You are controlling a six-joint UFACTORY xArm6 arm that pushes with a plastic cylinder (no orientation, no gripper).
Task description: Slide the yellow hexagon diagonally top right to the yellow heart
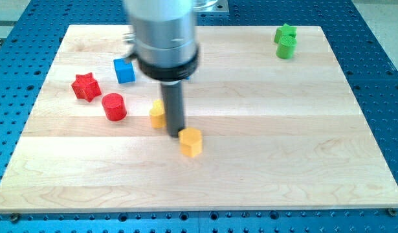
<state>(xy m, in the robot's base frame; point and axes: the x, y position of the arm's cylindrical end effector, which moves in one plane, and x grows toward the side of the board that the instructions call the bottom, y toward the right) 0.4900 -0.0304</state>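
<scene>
- Pale wooden board surface (263, 129) sits on a blue perforated bench; the right half of it carries only the green pieces at the far right corner.
- Arm: grey cylindrical housing with a black collar drops in from the far side, left of centre, and hides part of the far edge. No pincer on this rig, so nothing opens, closes or holds; just a straight dark rod.
- My tip (176, 134) is down at the surface, touching or just beside the far-left edge of the yellow hexagon block (191, 142). It stands between that hexagon and the other yellow block.
- Yellow hexagon lies near centre-left, slightly nearer to the camera than the rod.
- Second yellow block (158, 114), presumably the yellow heart, is just left of the rod and partly hidden by it; shape not clear.
- Judgement: the hexagon is now near-right of the heart, not far-right. From where the tip stands a push would send it further near-right, so I'd expect a reposition to the hexagon's near side first.
- In the way: the rod itself sits between the two yellow blocks; the heart is close enough to get nudged.
- Others, all clear of the path:
  - red cylinder (114, 107), left
  - red star (86, 86), far left
  - blue cube (124, 70), far left, beside the housing
  - two green blocks (286, 42), touching or stacked, shapes unclear
</scene>
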